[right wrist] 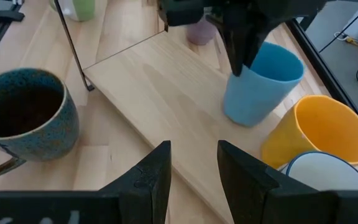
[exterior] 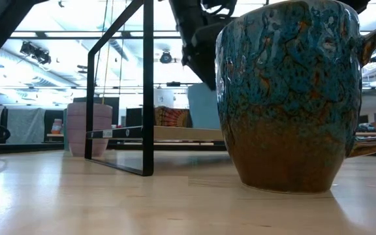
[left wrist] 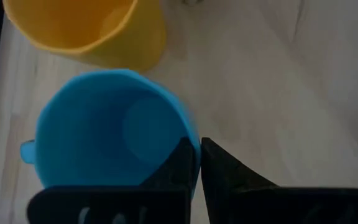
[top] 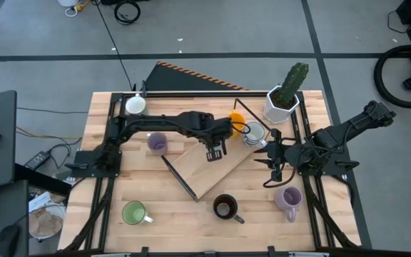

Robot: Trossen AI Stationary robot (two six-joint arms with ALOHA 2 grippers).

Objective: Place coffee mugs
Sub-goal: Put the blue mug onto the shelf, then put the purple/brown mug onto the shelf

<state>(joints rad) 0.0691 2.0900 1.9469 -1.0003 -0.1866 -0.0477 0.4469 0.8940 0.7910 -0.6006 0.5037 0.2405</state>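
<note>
Clamped on the rim of the blue mug (right wrist: 261, 82), the left gripper (right wrist: 241, 53) has one finger inside the cup and one outside, closed tight against the wall; the left wrist view shows the same pinch on the rim. That mug stands on the far right part of the tilted wooden board (top: 209, 168), its base apparently on the wood, though contact cannot be confirmed.

Going near to far: at the near edge of the table (top: 170, 214) stand the green mug (top: 134, 213) on the left, the dark brown mug (top: 225, 206) in the middle and a lilac mug (top: 288, 199) on the right. The dark mug fills the low view with a blue-speckled glaze over brown.

Farther in, the right gripper (top: 271, 157) hangs just off the board's right edge, its fingers parted and holding nothing, pointed toward the blue mug. On the left, a second purple mug (top: 157, 143) stands beside the board and under the left arm.

Just beyond the blue mug sits the orange mug (right wrist: 319, 134), close against it, and next to that the silvery-white mug (top: 254, 133). At the far left corner is the white mug (top: 135, 105); at the far right, the cactus in its white pot (top: 282, 106).
</note>
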